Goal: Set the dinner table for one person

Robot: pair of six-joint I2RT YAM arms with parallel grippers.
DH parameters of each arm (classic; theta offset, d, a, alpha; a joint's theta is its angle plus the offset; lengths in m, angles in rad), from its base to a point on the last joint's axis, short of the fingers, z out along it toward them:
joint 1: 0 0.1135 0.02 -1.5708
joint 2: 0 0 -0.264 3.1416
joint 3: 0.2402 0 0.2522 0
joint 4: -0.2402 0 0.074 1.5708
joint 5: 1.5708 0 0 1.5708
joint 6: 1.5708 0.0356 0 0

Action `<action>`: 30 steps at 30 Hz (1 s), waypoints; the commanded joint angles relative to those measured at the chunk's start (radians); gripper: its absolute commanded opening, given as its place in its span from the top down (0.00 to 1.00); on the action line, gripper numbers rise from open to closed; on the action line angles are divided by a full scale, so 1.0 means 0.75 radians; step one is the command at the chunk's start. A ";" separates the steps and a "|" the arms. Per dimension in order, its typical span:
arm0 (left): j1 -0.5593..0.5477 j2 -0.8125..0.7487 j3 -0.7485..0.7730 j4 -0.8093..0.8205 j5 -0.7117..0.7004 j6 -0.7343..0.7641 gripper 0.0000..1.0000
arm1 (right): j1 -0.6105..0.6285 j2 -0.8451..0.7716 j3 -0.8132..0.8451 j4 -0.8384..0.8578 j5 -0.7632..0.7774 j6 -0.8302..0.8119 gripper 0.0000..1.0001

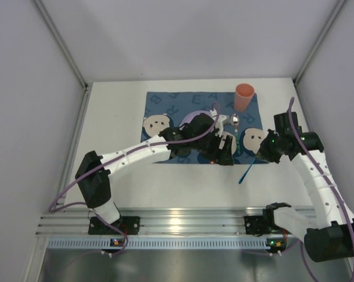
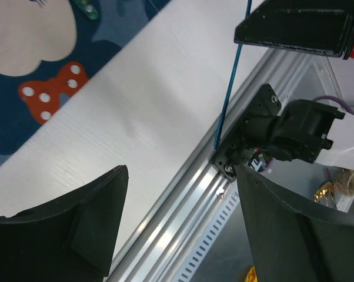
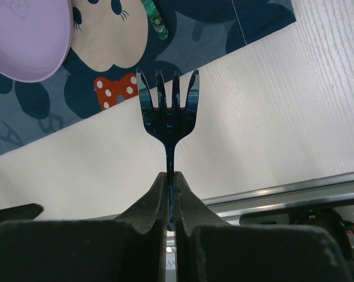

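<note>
Step in hand — fork placement. Right gripper (image 3: pixel 171 176) clamped on blue fork (image 3: pixel 168 114) handle, above white worktop (image 3: pixel 283 117) right of centre; left gripper (image 2: pixel 181 170) open, empty. Next, likely — left gripper takes fork from right.

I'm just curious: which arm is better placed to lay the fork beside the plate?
Left. The right claw is shut on the fork, near the edge of the mat; the left claw stands open by the plate, ready to take it.

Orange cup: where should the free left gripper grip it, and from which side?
Likely its side wall, just below the rim, coming in level from the near side. The orange cup stands upright, round and mouth up at the far edge of the placemat; clear the spoon lying in front.
</note>
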 commanded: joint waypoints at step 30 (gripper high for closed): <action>-0.237 0.259 0.233 0.044 -0.016 -0.007 0.43 | 0.014 -0.089 0.105 -0.048 -0.140 0.012 1.00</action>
